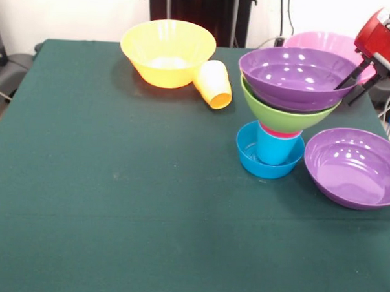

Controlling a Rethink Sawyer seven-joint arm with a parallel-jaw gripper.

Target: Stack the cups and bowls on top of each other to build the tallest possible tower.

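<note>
The tower stands right of centre. A small blue bowl (249, 157) is at the bottom with a blue cup (276, 149) upright in it. Above that shows a red cup's rim (278, 131), then the lime green bowl (274, 114), then a wide purple bowl (292, 76) on top. My gripper (344, 94) comes in from the upper right. It is closed on the rim, with one finger (350, 76) inside the top purple bowl's right rim and the other outside it. A yellow-orange cup (212, 83) lies on its side against the large orange-yellow bowl (168, 51).
A second purple bowl (354, 167) sits upright on the green table cloth (115, 201), right of the tower's base. The large pink bowl (322, 43) stands behind the tower, partly hidden. A second small blue bowl is out of view.
</note>
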